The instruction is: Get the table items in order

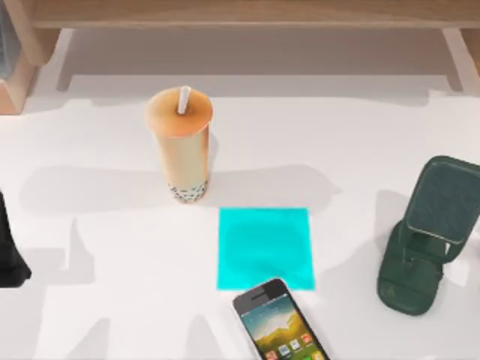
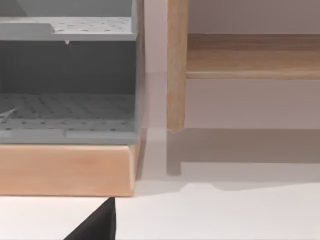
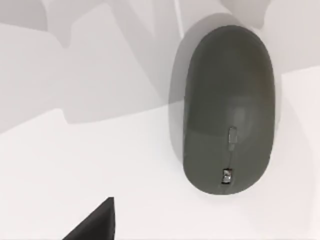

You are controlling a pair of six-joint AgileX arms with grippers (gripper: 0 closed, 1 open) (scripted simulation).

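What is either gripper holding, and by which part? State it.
Nothing is visibly held. The cup, smartphone and mouse all rest free on the table.

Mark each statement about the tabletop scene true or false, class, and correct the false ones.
1. The bubble tea cup stands upright with a white straw. True.
2. The smartphone lies face down. False: its colourful screen faces up.
3. The cyan pad lies between the cup and the phone. True.
4. The mouse rests on the cyan pad. False: it lies on the bare white table.
5. The green phone stand holds the phone. False: the stand is empty, at the table's right.
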